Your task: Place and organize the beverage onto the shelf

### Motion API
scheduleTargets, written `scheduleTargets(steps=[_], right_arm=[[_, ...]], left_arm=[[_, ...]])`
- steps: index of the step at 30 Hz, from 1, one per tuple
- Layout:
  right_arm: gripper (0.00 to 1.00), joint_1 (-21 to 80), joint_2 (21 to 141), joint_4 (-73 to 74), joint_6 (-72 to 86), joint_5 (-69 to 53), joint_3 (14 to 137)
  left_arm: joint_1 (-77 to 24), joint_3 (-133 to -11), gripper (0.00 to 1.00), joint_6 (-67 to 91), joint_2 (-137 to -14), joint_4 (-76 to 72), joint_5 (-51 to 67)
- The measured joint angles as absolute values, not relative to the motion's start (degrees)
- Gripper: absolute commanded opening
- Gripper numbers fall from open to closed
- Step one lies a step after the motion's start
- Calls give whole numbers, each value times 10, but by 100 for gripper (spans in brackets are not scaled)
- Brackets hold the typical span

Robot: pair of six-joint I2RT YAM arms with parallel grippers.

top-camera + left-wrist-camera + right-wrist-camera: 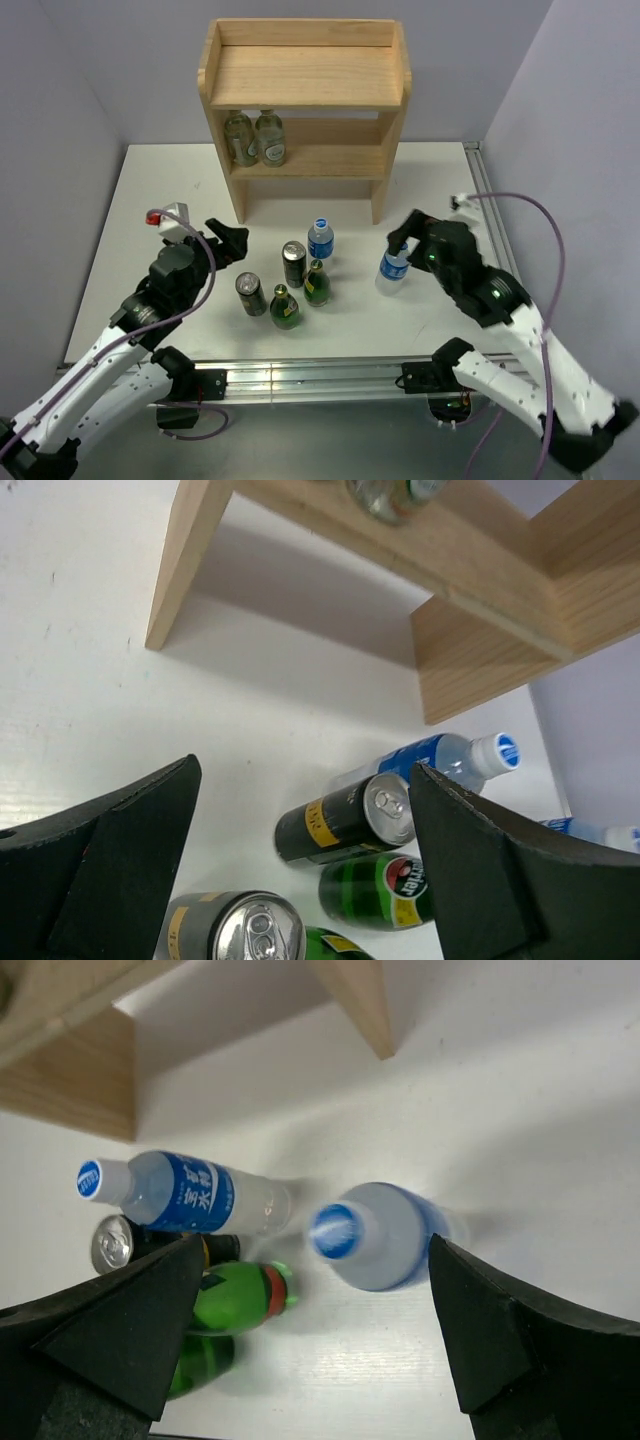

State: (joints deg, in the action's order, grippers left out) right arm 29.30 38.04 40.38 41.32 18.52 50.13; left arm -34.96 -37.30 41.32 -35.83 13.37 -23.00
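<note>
Right gripper [315, 1248] wide open, upright water bottle [393, 268] just beyond its fingertips, contact not discernible; left gripper [302, 770] open, empty, near cans [251, 294]; second water bottle [320, 240] and green bottles [285, 307] on table [150, 190] before shelf [305, 78].

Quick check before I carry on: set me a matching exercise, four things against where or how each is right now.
Things:
1. left hand
2. lone water bottle
3. two glass bottles
4. dark cans

Place or state:
A. on the lower tier of the shelf
B. standing on the table, in the middle group
C. open, holding nothing
D. right by the open right hand

Pairs: 1-C, 2-D, 3-A, 4-B
</note>
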Motion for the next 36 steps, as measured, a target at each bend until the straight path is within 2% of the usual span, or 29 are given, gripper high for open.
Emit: scheduleTargets(steps=[4, 7, 14, 17, 21, 24, 27, 33, 36], right_arm=[[100, 496, 507, 413, 437, 307, 576], [100, 621, 516, 434, 503, 368, 571], [100, 716, 425, 558, 754, 472, 432], [100, 740, 496, 619, 853, 487, 426], [100, 789, 662, 665, 981, 516, 435], [100, 803, 711, 648, 1016, 537, 425], [100, 787, 684, 586, 998, 550, 376], [100, 632, 572, 377, 829, 527, 252], [100, 579, 574, 297, 753, 511, 238]], left_arm=[[-410, -379, 92, 405, -405, 133, -283], [-437, -390, 92, 394, -425, 131, -305], [-480, -371, 92, 379, -414, 68, -340], [-496, -338, 92, 371, -399, 39, -350], [-516, -309, 93, 360, -411, 8, -378], [-531, -275, 93, 349, -413, -23, -395], [-536, -242, 94, 337, -412, -42, -402], [-537, -204, 93, 320, -415, -75, -404], [-537, -193, 93, 312, -414, -94, -407]])
